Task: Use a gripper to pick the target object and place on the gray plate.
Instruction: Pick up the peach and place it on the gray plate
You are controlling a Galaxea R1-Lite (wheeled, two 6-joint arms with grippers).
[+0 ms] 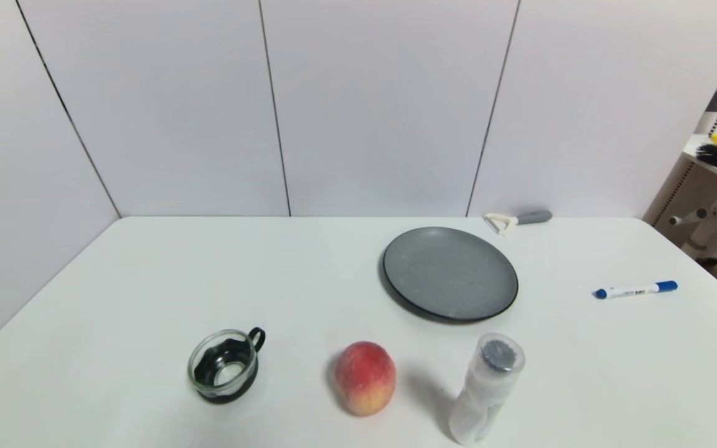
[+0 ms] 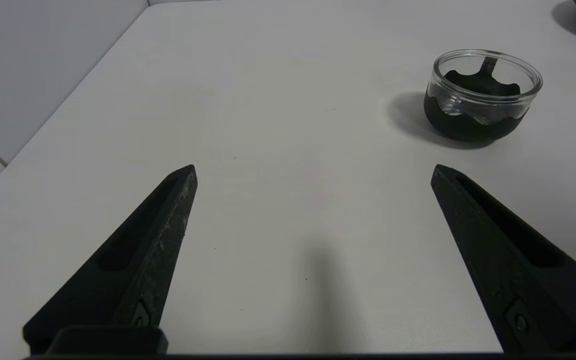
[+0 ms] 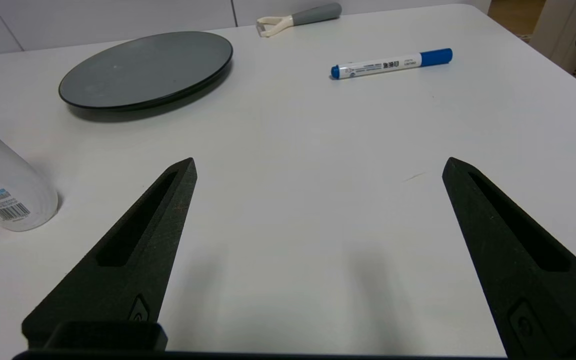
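Observation:
The peach (image 1: 365,378), red-pink fading to yellow, stands on the white table near the front middle in the head view. The gray plate (image 1: 450,273) lies behind it to the right, empty, and also shows in the right wrist view (image 3: 146,69). Neither arm shows in the head view. My left gripper (image 2: 313,172) is open and empty over bare table near the front left, with the glass cup ahead of it. My right gripper (image 3: 318,167) is open and empty over bare table at the front right. The peach is out of both wrist views.
A glass cup with a black handle (image 1: 224,366) stands left of the peach, also in the left wrist view (image 2: 483,95). A clear plastic bottle (image 1: 486,396) stands right of the peach. A blue marker (image 1: 636,290) lies at the right; a peeler (image 1: 517,219) lies behind the plate.

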